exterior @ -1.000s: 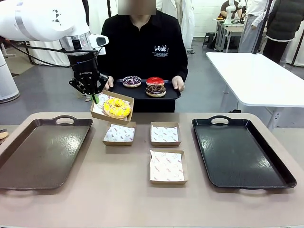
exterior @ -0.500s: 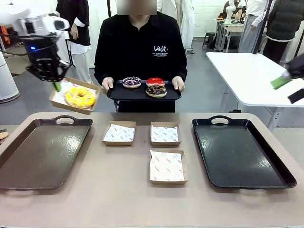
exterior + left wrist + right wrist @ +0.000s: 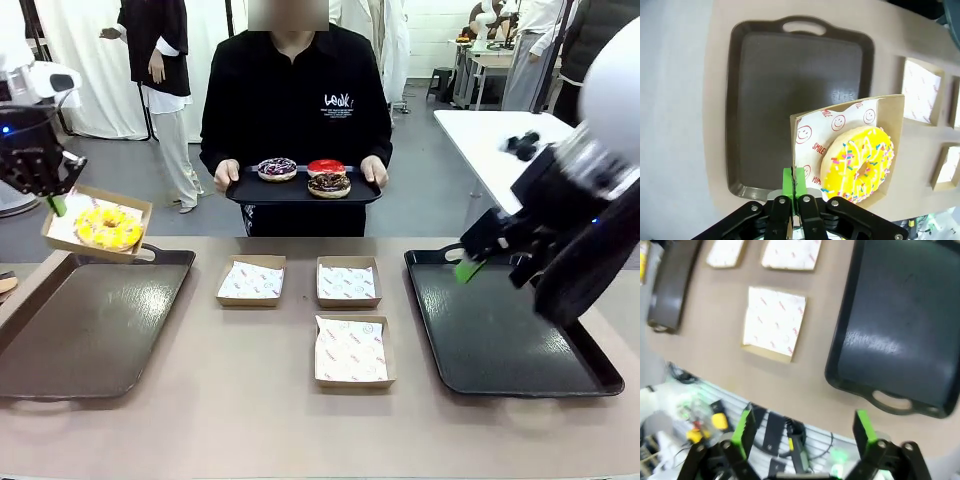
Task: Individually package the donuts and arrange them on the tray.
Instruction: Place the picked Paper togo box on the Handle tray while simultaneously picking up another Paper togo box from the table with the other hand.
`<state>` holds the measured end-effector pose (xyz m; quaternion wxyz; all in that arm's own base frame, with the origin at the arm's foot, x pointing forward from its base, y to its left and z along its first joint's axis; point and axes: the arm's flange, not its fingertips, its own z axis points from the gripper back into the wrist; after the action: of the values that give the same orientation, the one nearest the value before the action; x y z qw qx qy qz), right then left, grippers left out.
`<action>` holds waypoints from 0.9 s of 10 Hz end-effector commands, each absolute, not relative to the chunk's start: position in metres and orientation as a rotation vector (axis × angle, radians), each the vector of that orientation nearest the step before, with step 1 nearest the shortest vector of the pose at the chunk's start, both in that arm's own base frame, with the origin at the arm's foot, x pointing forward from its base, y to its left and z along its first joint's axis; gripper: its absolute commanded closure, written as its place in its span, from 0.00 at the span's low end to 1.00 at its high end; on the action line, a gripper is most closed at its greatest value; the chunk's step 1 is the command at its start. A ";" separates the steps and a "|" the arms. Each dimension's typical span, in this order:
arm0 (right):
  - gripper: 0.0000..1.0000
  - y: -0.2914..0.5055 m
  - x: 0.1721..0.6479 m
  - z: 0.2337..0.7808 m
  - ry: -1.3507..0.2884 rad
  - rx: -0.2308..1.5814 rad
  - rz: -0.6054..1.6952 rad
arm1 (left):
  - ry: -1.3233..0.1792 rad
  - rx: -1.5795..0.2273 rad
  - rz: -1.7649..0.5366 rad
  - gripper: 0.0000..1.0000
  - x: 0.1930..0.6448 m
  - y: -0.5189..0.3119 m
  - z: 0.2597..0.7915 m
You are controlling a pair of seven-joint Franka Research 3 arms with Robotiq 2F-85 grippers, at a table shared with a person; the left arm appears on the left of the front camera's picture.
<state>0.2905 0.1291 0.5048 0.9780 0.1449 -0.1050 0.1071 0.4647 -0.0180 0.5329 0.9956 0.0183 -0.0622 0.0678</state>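
Since half a second ago the left gripper (image 3: 55, 204) has carried its load farther toward the robot's left. The right gripper (image 3: 494, 268), then only a green tip at the picture's edge, has swung in over the far end of the glossy black rectangular tray (image 3: 500, 345).

The left gripper's pads are pressed together on one wall of a square brown cardboard box (image 3: 68, 238), and the yellow-glazed ring donut (image 3: 107, 228) lies inside it. In the front view the box hangs tilted in the air by the far end of the matte dark-brown rectangular tray (image 3: 90, 320).

The left wrist view makes the pinch plain: the green pads meet on the box's paper-lined edge (image 3: 840, 117). It also brings out the red smiley print on the white liner and the coloured sprinkles on the yellow glaze (image 3: 862, 165), with the brown tray (image 3: 790, 75) below.

The right wrist view is blurred, yet it shows the right gripper's fingers spread wide, looking down on the black tray (image 3: 900, 315).

The front view gives the far side. There a person holds a small black serving tray (image 3: 300, 196) in both hands, bearing the dark purple sprinkled donut (image 3: 277, 170), the glossy red donut (image 3: 326, 167) and the dark chocolate donut (image 3: 328, 186). Three paper-lined boxes (image 3: 251, 280) sit on the tan table (image 3: 250, 420) between the two large trays.
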 end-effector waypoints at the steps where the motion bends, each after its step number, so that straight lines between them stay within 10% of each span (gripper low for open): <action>1: 0.00 0.151 0.274 0.463 -0.199 0.246 0.197 | -0.138 0.043 0.114 0.99 0.460 -0.001 0.510; 9: 0.00 0.174 0.285 0.481 -0.177 0.223 0.245 | -0.075 0.037 0.075 0.99 0.456 0.006 0.487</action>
<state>0.2830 0.1775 0.4816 0.9823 0.1106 -0.0908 0.1209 0.4551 0.0066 0.4841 0.9989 0.0182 -0.0344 0.0257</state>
